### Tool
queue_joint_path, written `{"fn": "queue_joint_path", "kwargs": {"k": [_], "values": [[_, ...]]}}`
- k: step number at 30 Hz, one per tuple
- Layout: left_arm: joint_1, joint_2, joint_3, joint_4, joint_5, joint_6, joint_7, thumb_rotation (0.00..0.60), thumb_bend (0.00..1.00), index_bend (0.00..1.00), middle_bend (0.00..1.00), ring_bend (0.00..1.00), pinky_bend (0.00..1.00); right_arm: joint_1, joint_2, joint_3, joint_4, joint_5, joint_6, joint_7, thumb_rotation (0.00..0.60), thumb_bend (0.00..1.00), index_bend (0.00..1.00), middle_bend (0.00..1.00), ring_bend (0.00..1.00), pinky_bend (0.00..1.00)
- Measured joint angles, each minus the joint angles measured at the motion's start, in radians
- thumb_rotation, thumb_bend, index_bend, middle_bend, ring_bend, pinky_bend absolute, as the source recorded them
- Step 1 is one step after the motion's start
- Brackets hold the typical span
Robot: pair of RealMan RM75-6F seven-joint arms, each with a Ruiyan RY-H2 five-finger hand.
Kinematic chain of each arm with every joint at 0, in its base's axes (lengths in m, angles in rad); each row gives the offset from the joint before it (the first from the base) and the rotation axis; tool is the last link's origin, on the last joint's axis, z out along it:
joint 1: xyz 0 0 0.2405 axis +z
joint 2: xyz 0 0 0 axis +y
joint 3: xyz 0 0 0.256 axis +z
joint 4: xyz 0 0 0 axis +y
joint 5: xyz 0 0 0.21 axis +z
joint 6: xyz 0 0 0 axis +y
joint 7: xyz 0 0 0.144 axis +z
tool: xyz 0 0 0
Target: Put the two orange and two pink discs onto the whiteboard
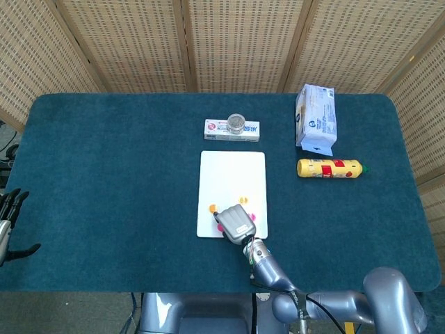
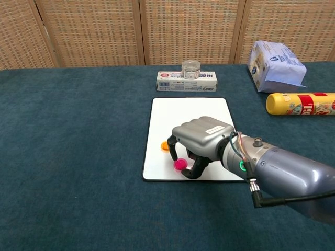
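Head view: your right hand (image 1: pixel 235 223) covers the whiteboard's (image 1: pixel 232 174) near edge; orange discs (image 1: pixel 213 208) and pink ones peek out. Left hand (image 1: pixel 8 223) idles, fingers apart.

Chest view: fingers curled downward, grip unclear. Pink disc (image 2: pixel 180 164) looks thin, light, slippery; pinch its rim.

R hand (image 2: pixel 201 142) – knuckles up, fingers curled down, nothing visibly gripped; forearm runs back toward 4 o'clock. L hand (image 1: pixel 10 221) at 9 o'clock edge – fingers apart, holding nothing.
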Motion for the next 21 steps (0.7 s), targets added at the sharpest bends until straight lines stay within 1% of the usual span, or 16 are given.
{"fn": "queue_joint_path", "kwargs": {"k": [1,3,14,21], "values": [[0.000,0.000,0.000,0.000,0.000,0.000,-0.001,0.600,0.00,0.00,0.00,0.00,0.00,0.000,0.000,0.000,0.000,-0.001,0.001,0.001,0.600,0.41,0.46,0.99,0.92,1.00],[0.000,0.000,0.000,0.001,0.000,-0.001,-0.001,0.600,0.00,0.00,0.00,0.00,0.00,0.001,0.001,0.000,-0.001,-0.004,0.004,0.004,0.600,0.41,0.44,0.99,0.92,1.00],[0.000,-0.001,0.000,0.000,0.001,0.000,0.003,0.600,0.00,0.00,0.00,0.00,0.00,0.000,0.008,-0.006,-0.012,-0.013,0.012,0.013,0.600,0.41,0.41,0.99,0.92,1.00],[0.001,-0.001,0.000,-0.001,0.000,0.002,0.003,0.600,0.00,0.00,0.00,0.00,0.00,0.003,0.010,-0.007,-0.010,-0.008,0.019,0.003,0.600,0.41,0.32,0.99,0.92,1.00]]}}
